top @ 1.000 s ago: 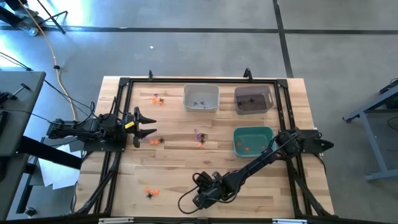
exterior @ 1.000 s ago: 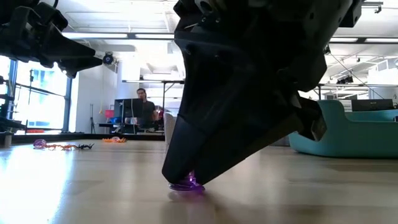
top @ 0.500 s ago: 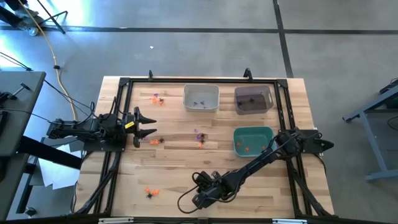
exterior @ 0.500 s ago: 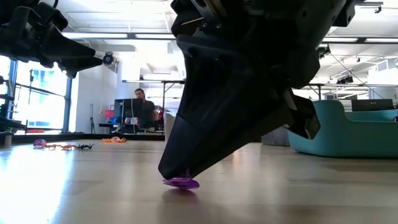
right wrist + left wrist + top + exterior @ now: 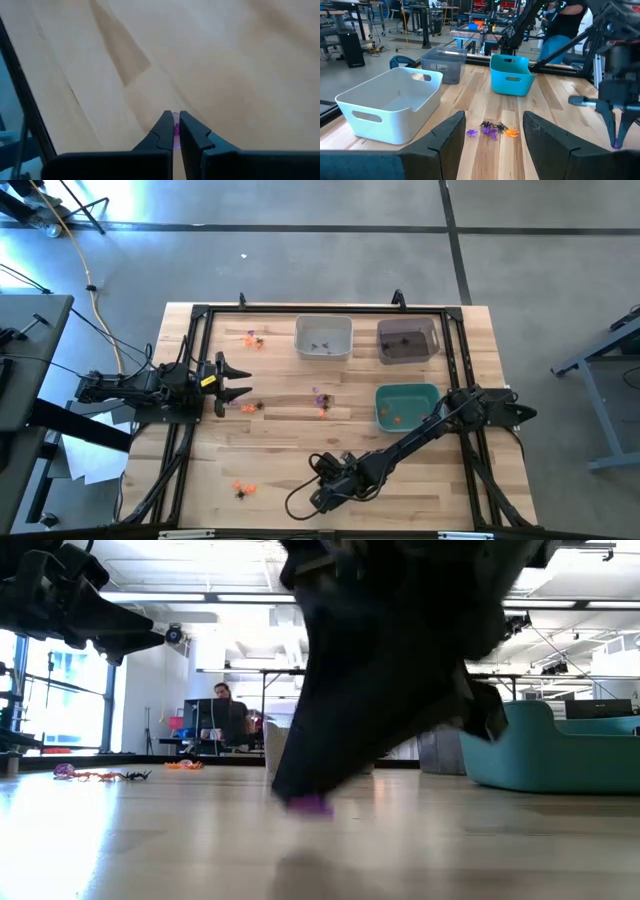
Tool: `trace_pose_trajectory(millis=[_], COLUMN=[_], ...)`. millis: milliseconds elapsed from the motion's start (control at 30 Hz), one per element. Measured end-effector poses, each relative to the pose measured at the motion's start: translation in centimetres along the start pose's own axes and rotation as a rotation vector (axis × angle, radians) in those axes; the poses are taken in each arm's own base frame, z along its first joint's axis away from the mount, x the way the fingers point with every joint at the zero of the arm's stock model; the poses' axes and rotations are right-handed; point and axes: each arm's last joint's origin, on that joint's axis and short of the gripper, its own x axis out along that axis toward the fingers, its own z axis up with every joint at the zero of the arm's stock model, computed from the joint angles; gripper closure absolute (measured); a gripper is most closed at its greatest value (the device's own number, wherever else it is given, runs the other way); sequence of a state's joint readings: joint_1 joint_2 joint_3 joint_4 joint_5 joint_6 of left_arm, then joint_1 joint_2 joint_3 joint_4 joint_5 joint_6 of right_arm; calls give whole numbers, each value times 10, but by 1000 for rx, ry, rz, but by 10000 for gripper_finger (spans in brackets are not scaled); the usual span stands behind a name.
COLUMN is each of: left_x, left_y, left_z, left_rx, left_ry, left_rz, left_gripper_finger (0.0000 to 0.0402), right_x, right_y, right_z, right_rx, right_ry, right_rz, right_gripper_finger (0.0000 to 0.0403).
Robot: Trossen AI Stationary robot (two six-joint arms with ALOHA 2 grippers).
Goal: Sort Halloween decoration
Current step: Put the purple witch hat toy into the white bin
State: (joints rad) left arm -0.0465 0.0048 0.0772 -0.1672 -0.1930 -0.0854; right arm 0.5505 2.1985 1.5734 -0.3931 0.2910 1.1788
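Halloween decoration: tiny orange, purple and black trinkets lay scattered in small groups on the wooden desk (image 5: 280, 450).
Purple trinket (image 5: 176, 126): it sat pinched between the two fingers of the right tool, just above the desk surface near the front edge; the low view showed it as a purple blur (image 5: 310, 805) under the dark fingers.
Right tool (image 5: 325, 497): it was clamped on the purple trinket, with the right arm stretched from the desk's right side toward the front middle.
Left tool (image 5: 240, 380): its fingers stood apart, holding nothing, at the left side of the desk above the surface.
Middle cluster (image 5: 492, 130): purple, black and orange pieces lay together at the desk's centre, ahead of the left tool.
Front-left cluster (image 5: 241, 489): orange pieces and a black one lay near the front left corner.
Back-left cluster (image 5: 253, 337): a few orange and dark pieces lay near the back left, beside the white bin.
White bin (image 5: 323, 336): it stood at the back, with small pieces inside.
Dark bin (image 5: 408, 338): it stood at the back right, next to the white bin.
Teal bin (image 5: 406, 407): it stood in front of the dark bin, with orange pieces inside.
Person (image 5: 228, 712): a person sat at a workstation in the room beyond the desk.
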Motion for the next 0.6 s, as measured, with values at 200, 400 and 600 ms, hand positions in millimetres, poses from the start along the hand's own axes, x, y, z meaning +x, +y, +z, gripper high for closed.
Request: trace_pose_trajectory(millis=[200,400,600], left_x=[0,0,0], left_y=[0,0,0], left_z=[0,0,0], left_rx=[0,0,0], left_ry=[-1,-1,-1], left_rz=[0,0,0], left_gripper_finger=[216,216,216], right_x=[-26,-53,-64], right_y=[-4,-26,-65], right_z=[19,53,107], right_rx=[-48,-92,-159], right_ry=[-28,-16,6], right_rz=[-43,-179,-312], right_gripper_finger=[400,400,400])
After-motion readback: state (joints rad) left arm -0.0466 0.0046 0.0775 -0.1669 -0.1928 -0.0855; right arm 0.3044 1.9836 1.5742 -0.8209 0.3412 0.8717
